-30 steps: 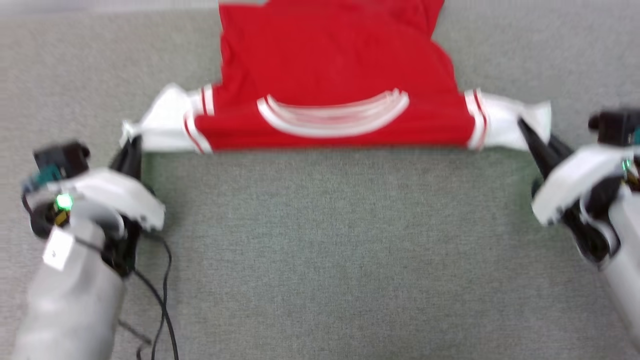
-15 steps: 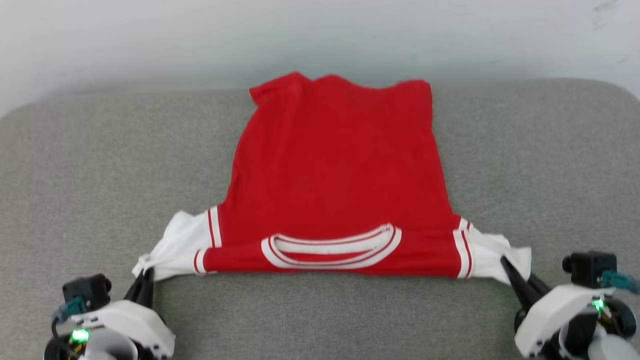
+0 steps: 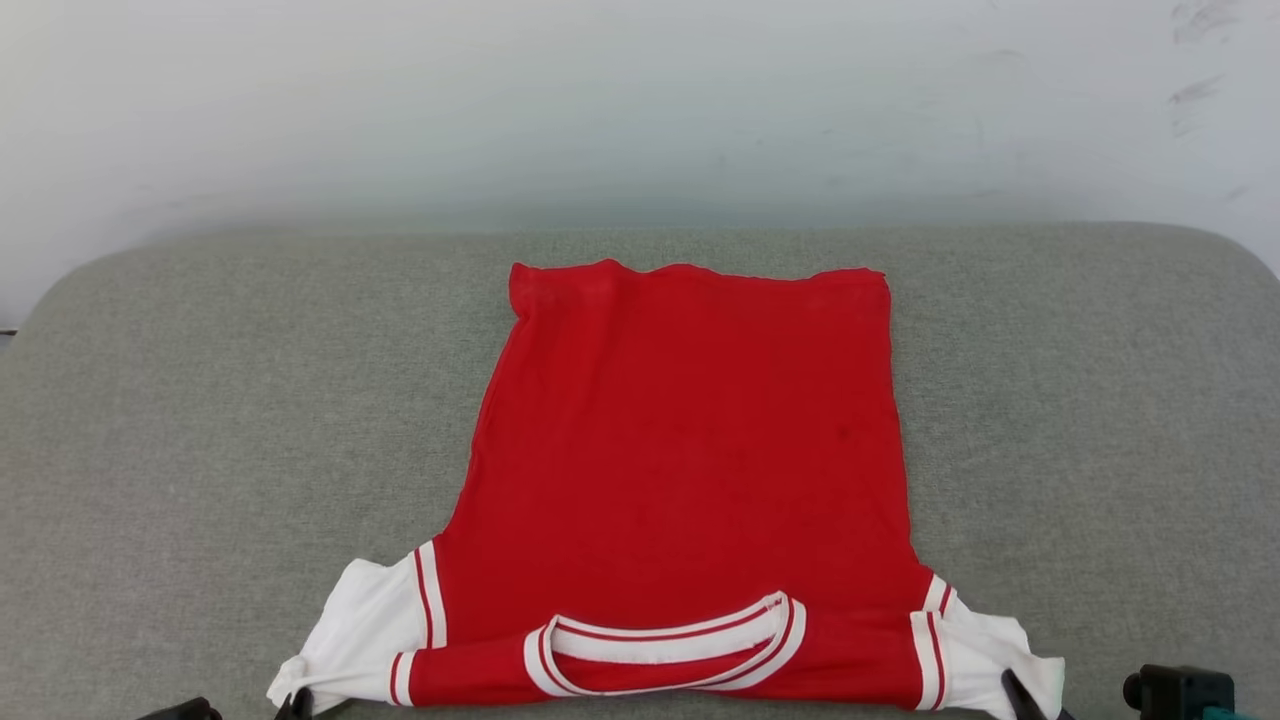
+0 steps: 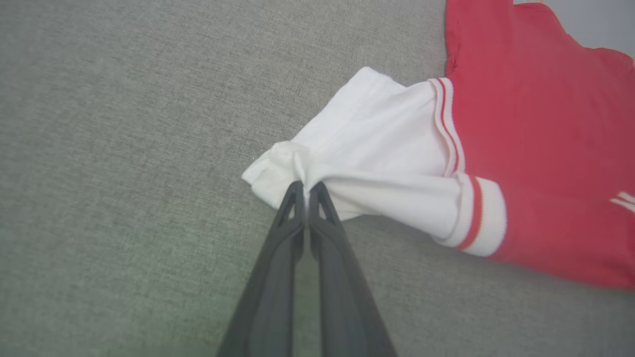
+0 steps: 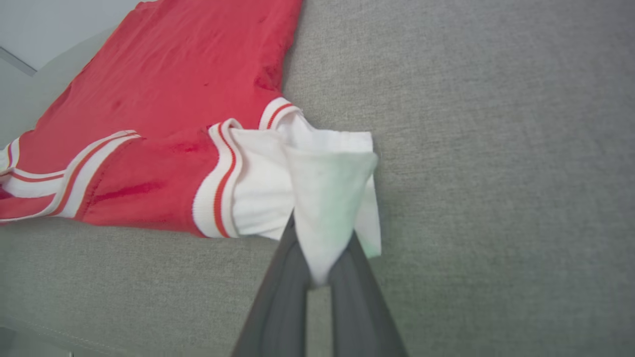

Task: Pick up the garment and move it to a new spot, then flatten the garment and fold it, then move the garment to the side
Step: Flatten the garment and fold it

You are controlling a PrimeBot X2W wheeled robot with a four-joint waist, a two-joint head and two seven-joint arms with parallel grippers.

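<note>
Garment (image 3: pixel 690 450) is lying spread on the grey cushion (image 3: pixel 200 400), around the middle and reaching down to the near edge of the head view. Left gripper (image 4: pixel 306 187): fingers are pressing together, pinching the bunched tip of the white left sleeve (image 4: pixel 377 148). Right gripper (image 5: pixel 322 233): fingers are pinching the cuff of the right sleeve (image 5: pixel 258 188), a flap of white cloth draping over the tips. The 2 sleeves are being drawn toward the robot, the shoulder line stretching straight between them.

Step in hand, as I am reading it: flattening. The body is lying smooth. The near edge is looking slightly raised, with a shadow showing under it in both wrist views. To do it well:
- both arms should be pulling evenly, so the collar (image 3: pixel 665 650) is sitting centred
- both should be lowering together until the sleeves are touching the cushion
- they should be letting go only once the cloth is resting flat, or the sleeve tips are likely to be springing back into bunches

The left sleeve is twisting at the pinch, so it may be needing a smoothing pass afterwards.

Orientation: the collar is pointing toward the robot, the hem (image 3: pixel 700 272) toward the wall (image 3: pixel 640 100). The long axis is running near to far, leaning a little right at the far end. The sleeves are lying across it, left to right. The upper face is showing plain red, no lettering
</note>
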